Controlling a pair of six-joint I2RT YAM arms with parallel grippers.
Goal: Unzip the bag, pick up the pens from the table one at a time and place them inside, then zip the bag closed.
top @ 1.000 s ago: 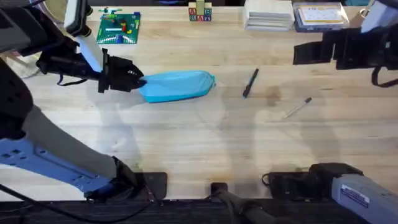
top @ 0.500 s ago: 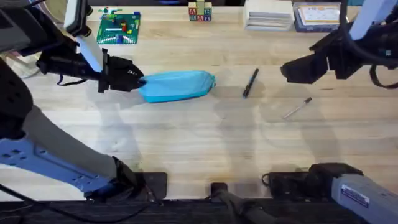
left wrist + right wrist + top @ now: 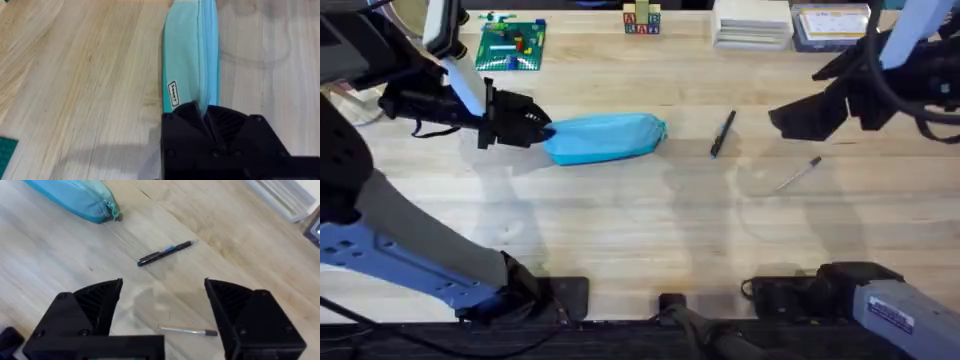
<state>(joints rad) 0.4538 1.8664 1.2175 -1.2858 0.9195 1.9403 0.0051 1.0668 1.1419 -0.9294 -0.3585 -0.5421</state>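
Right gripper has swung in toward table centre since 1 s ago, fingers wide apart over the pens. Left gripper clamped on bag end, w/ zip shut. Keep that end pinned, pull zip tab straight. Bag light blue, plump; dark pen, silver pen right of it.

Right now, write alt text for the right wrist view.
The right tool, open, hangs above the wooden table near two pens: a dark pen ahead and a silvery pen between its fingers. The light blue bag lies farther off.
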